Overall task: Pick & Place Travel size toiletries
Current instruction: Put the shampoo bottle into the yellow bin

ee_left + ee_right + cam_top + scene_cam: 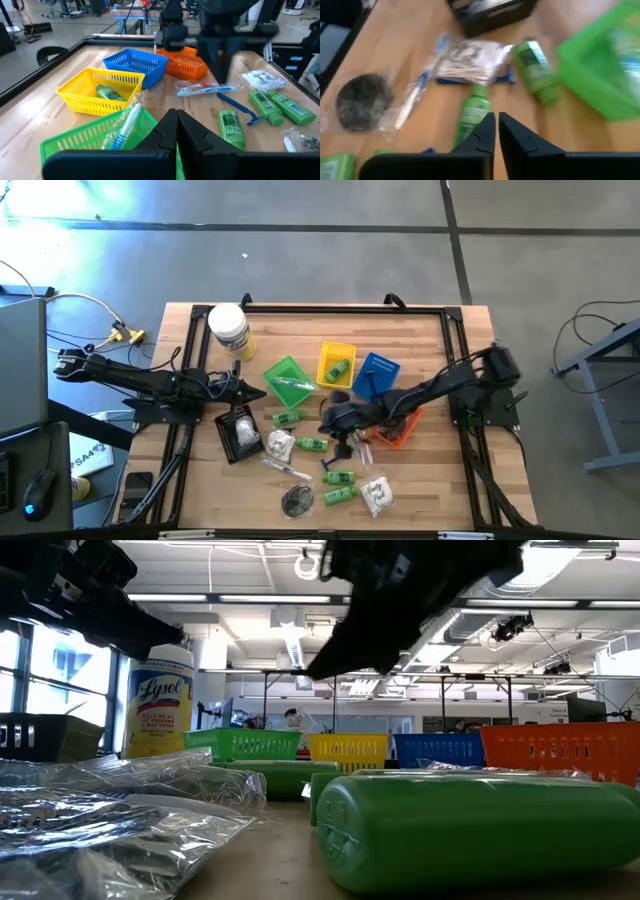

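- The surface point(440, 480) carried five baskets: green point(290, 380), yellow point(337, 363), blue point(376, 375), orange point(402, 428) and black point(240, 430), with one jar point(228, 328) at the far left.
- The right arm reached in to mid-surface. Its tool point(342, 430) hung over the loose items, fingers drawn narrow and holding nothing.
- The left tool point(255, 392) waited beside the green basket, also narrow and empty.
- I counted five bottles: four loose on the surface and one in the yellow basket.
- The nearest bottle point(472, 112) lay just left of the right tool, slightly nearer the front edge, apart from it.
- Its long axis ran left to right, roughly in line with the fingers point(482, 135).
- I judged that the right arm was closer to it, and that the tool would need to widen and turn across the bottle.
- There were two sachets point(278, 444), one pouch point(296, 500) and several razors point(240, 107).
- There were at least three wrapped sticks point(285, 468), one of them in the green basket.
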Robot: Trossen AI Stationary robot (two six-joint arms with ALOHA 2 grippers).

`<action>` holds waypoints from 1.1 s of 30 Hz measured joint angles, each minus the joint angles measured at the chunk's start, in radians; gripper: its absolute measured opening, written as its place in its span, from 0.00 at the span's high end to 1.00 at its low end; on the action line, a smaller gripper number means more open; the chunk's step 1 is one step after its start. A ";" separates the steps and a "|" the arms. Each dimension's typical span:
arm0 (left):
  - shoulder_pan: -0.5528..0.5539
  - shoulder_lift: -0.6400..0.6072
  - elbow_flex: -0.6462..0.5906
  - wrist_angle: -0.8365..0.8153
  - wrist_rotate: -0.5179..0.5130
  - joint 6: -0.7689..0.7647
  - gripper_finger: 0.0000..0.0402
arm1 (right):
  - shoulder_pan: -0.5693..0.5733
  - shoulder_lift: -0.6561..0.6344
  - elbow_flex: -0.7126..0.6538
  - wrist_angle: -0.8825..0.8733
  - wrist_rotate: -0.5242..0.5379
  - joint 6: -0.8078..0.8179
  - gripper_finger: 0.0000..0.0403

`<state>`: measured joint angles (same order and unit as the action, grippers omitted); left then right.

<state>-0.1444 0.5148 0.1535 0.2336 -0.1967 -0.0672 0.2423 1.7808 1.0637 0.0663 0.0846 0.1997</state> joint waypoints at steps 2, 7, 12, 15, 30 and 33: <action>0.000 0.000 0.000 0.000 0.000 -0.014 1.00 | 0.009 0.049 0.063 -0.061 -0.031 -0.021 0.88; 0.000 0.000 0.000 0.000 0.000 -0.017 1.00 | 0.021 0.133 0.183 -0.190 -0.040 -0.005 0.62; 0.000 0.000 0.000 0.002 0.000 -0.017 1.00 | 0.029 0.171 0.207 -0.199 -0.032 0.010 0.36; 0.000 0.000 0.000 0.002 0.000 -0.017 1.00 | 0.032 0.173 0.208 -0.195 -0.015 0.015 0.24; 0.000 0.000 0.000 0.003 0.000 -0.017 1.00 | 0.040 0.243 0.206 -0.197 0.072 0.044 0.22; 0.000 0.000 0.000 0.003 0.000 -0.017 1.00 | 0.038 0.242 0.207 -0.185 0.098 0.045 0.24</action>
<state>-0.1444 0.5144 0.1539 0.2363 -0.1963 -0.0841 0.2806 2.0228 1.2712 -0.1191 0.1829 0.2443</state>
